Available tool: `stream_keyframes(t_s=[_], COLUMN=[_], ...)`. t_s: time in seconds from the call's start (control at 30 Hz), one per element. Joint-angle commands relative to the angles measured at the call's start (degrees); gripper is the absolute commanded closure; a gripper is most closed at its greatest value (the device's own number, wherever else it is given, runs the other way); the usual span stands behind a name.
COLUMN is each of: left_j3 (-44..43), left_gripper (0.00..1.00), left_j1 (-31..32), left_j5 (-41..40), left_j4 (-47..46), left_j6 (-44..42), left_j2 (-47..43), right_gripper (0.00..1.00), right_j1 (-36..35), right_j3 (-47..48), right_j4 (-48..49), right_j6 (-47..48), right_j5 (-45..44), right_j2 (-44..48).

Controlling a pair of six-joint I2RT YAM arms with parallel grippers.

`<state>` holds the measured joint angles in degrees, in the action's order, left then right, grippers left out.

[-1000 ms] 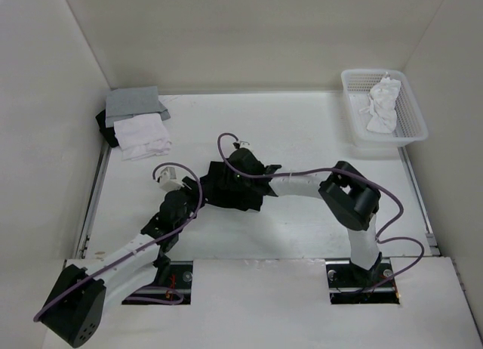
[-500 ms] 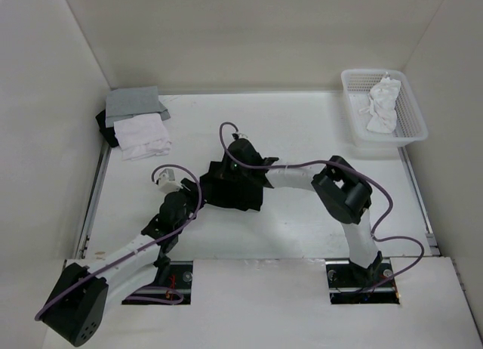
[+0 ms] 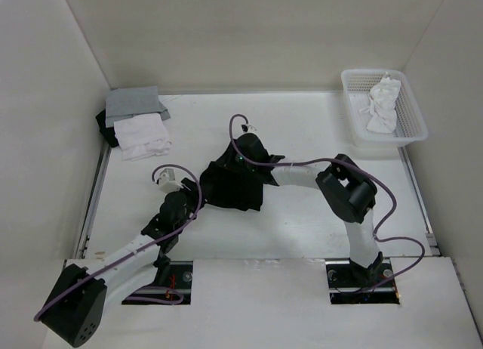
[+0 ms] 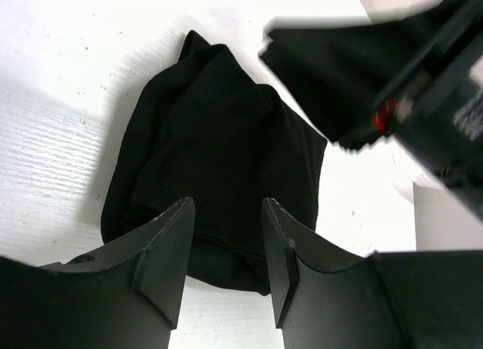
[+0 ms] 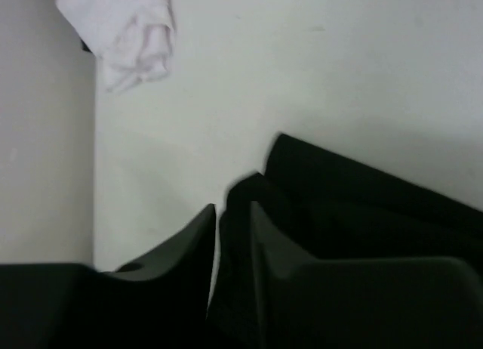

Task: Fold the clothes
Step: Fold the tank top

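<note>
The clothes (image 3: pixel 230 189) are a black bunched heap in the middle of the table. My right gripper (image 3: pixel 235 166) is over the heap's far edge. In the right wrist view its fingers (image 5: pixel 232 207) stand close together with a fold of the black fabric (image 5: pixel 355 213) pinched up between them. My left gripper (image 3: pixel 187 201) is at the heap's near-left side. In the left wrist view it (image 4: pixel 226 205) stands open, with nothing between its fingers and the clothes (image 4: pixel 219 137) just ahead. The right gripper's body (image 4: pixel 362 69) hangs over the heap's far side.
A white cloth (image 3: pixel 142 136) and a grey fabric piece (image 3: pixel 133 103) lie stacked at the back left, by the left wall. The white cloth (image 5: pixel 128 32) also shows in the right wrist view. A white basket (image 3: pixel 411 111) holding white cloth stands at the back right.
My right gripper has moved toward the back and slightly right, and the far edge of the black heap has risen with it. The left arm has not moved.
</note>
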<state>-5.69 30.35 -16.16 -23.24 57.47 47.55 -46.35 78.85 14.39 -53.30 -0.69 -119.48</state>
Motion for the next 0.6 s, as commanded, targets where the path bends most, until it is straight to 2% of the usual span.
stream_keyframes(t_s=[0.0, 0.07, 0.13, 0.43, 0.5, 0.57], left_j3=[-3.4, -3.7, -3.4, -6.6, -8.5, -10.6], left_gripper=[0.61, 0.61, 0.61, 0.61, 0.61, 0.61], left_j1=[0.9, 1.2, 1.2, 2.1, 1.9, 1.5], left_j5=[-0.9, -1.2, -1.2, -0.6, -0.4, -0.2], left_j4=[-2.0, -3.5, -5.2, -17.3, -18.9, -19.3], left_j6=[-0.2, -0.3, -0.2, 2.1, 2.1, 1.4], left_j2=[1.3, 2.5, 3.4, 17.2, 19.0, 20.2], right_gripper=[0.76, 0.84, 0.88, 0.88, 0.83, 0.67], right_j1=[-0.8, -0.8, -0.8, 0.2, 0.7, 0.9], right_j3=[-5.9, -7.0, -6.8, -1.1, -3.4, -8.5], right_j4=[5.3, 4.2, 2.9, 1.9, 3.3, 6.2], right_j6=[1.2, 1.1, 1.6, 2.1, 2.2, 2.2], right_j5=[-2.6, -1.7, 0.8, 3.3, 3.5, 1.9], right_j2=[7.6, 7.9, 6.5, -3.6, -1.3, 3.4])
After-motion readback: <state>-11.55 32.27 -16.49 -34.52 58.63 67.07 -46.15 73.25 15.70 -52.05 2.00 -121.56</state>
